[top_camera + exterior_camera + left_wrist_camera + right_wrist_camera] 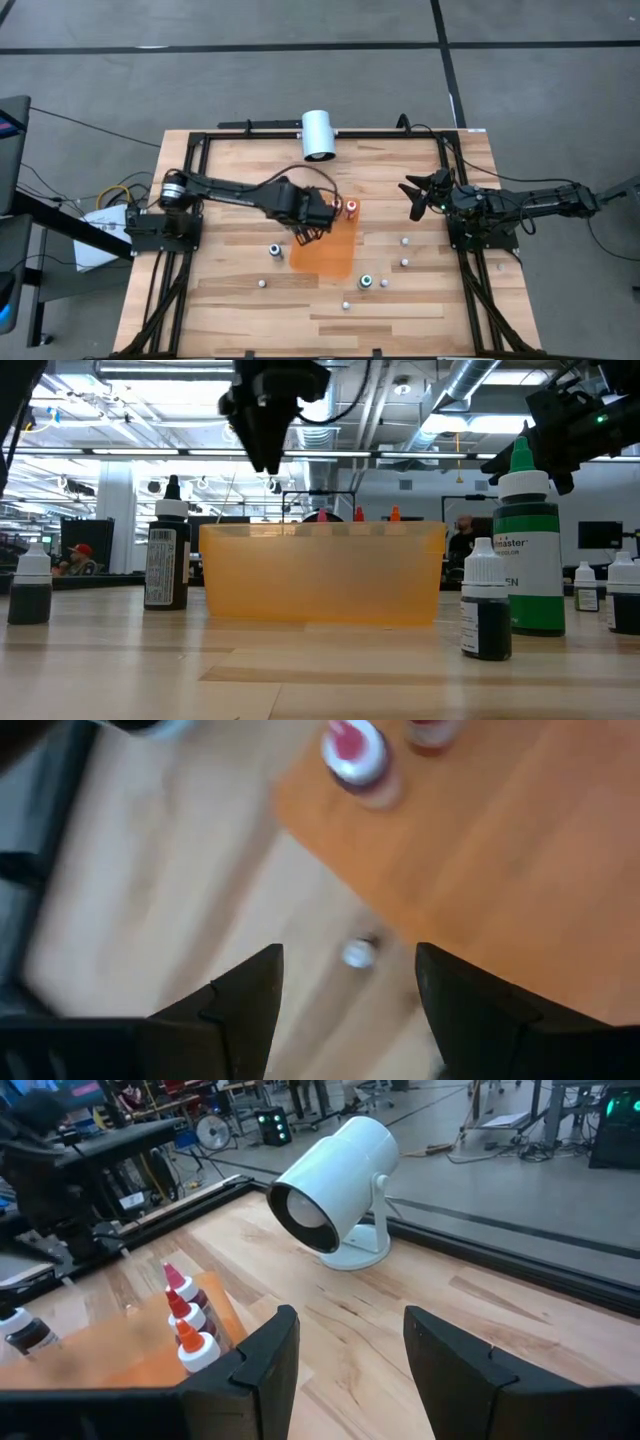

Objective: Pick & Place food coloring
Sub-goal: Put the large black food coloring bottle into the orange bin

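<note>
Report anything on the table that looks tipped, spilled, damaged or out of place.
Nothing stands out. The loose food coloring bottles stand upright, none leaking in these views. Three bottles sit upright in the orange tray. The white lamp sits at the table's far edge.

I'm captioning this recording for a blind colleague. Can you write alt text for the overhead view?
Seen from above, the left gripper hovers, fingers open and empty, over an orange tray holding bottles of food coloring at its far end. More small bottles dot the wooden table; the right gripper waits open at the right side.
</note>
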Controlling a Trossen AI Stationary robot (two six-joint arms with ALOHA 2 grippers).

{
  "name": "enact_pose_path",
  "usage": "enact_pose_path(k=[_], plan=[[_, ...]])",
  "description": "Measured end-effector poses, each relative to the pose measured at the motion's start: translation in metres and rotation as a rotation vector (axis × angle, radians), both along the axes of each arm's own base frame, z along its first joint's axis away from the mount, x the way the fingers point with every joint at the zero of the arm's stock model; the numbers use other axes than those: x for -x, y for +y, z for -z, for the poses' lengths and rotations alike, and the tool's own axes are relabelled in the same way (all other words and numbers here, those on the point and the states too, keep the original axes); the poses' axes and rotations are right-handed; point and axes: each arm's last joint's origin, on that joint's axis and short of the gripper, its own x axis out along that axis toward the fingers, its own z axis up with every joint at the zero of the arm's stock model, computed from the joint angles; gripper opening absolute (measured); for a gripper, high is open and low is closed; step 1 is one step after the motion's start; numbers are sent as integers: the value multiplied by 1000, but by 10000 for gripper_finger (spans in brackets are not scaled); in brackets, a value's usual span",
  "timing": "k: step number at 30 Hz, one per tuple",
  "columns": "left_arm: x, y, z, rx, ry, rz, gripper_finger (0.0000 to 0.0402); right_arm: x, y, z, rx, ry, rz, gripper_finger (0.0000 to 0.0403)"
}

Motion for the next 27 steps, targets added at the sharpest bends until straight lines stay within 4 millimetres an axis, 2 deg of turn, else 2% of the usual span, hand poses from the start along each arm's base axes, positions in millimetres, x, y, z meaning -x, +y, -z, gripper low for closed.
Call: enact_pose_path(k=[4,9,13,17,22,27], plan=[[23,-13,0,61,-149,-26,220,0,0,0,0,1,0,169],[67,-26,-3,94,-235,-138,220,0,0,0,0,1,0,170],[101,-44,-6,102,-322,-188,220,0,0,0,0,1,0,171],[127,-63,-5,114,-405,-197,220,0,0,0,0,0,0,170],[142,-82,1,127,-449,-212,220,0,0,0,1,3,1,169],[145,-91,5,121,-506,-221,220,0,0,0,16,14,-2,171]])
